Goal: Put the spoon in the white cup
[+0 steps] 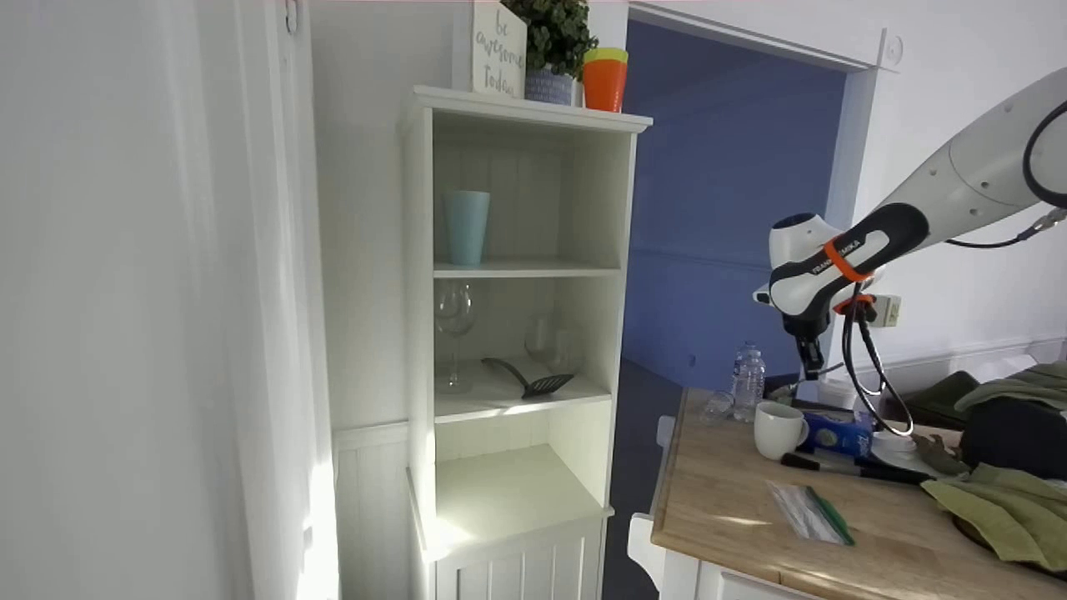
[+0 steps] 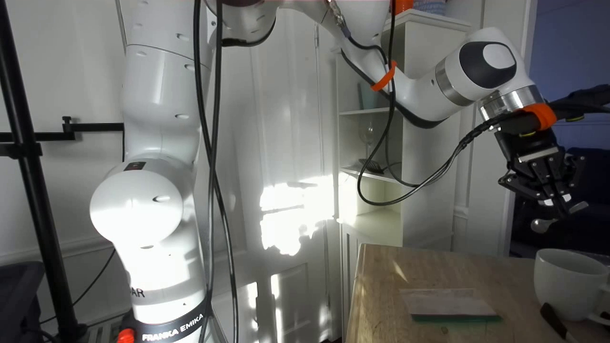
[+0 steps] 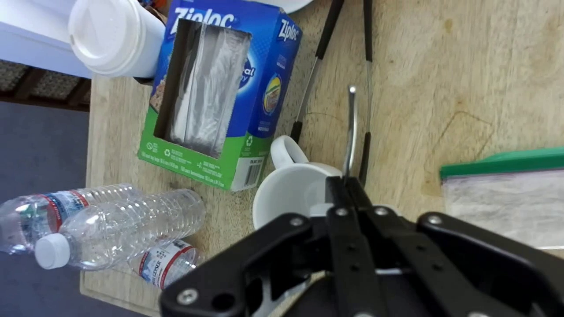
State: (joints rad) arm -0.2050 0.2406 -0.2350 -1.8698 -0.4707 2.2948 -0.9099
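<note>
Tabletop (image 1: 733, 517): pale wood, set near a tall white shelf unit (image 1: 421, 317).
White cup (image 1: 775, 432): stood upright on the wood, just beside the Ziploc box (image 3: 260, 79).
Spoon (image 3: 352, 127): held in the air, higher than the cup and apart from it.
Gripper (image 3: 346, 187): tips pressed together, the spoon's metal pinched between them.
Done: grasp and lift, judged complete.
Left: alignment over the cup's mouth, lowering and release, judged outstanding.
Hidden: part of the cup's mouth is covered by the gripper in the wrist view.
Cut off: the cup's handle (image 2: 600, 318) is cropped at the frame edge.
Hard to make out: the spoon's bowl, possibly the rounded tip (image 2: 542, 225) shown in an exterior view.
</note>
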